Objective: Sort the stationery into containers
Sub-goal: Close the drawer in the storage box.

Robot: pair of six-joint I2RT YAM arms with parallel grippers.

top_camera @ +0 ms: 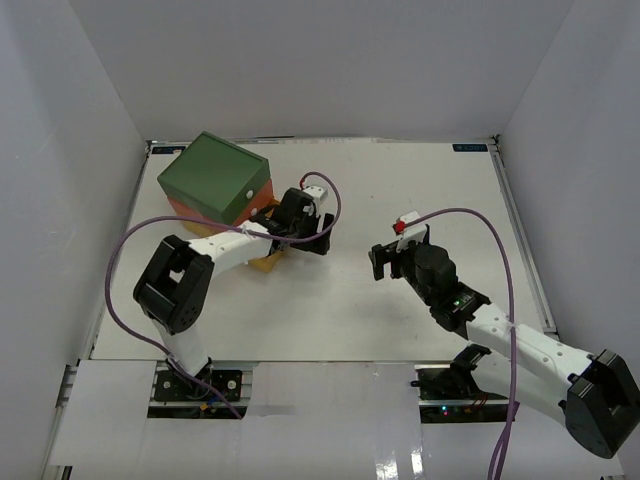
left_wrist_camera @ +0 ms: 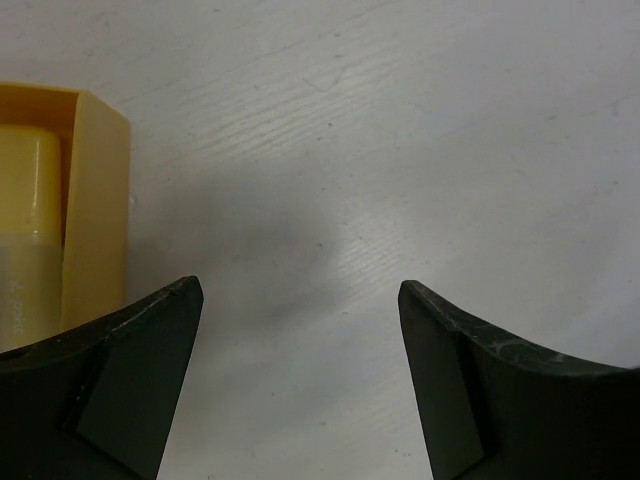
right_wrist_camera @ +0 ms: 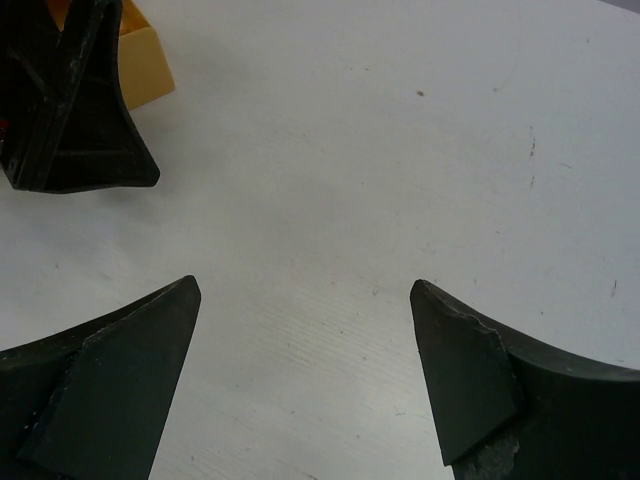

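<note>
left wrist: left gripper [left_wrist_camera: 300,300] gapes wide, empty; at 9 o'clock, glossy yellow drawer [left_wrist_camera: 98,200] holding a smooth cylindrical marker [left_wrist_camera: 28,200]. right gripper [right_wrist_camera: 305,295] also wide, empty, over scuffed white table [right_wrist_camera: 400,150].

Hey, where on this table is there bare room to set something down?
The far right of the table, between the right claw and the far edge, is bare. So is the near middle between both arms. It's crowded far left, around the chest, its open yellow drawer and the left claw.
</note>
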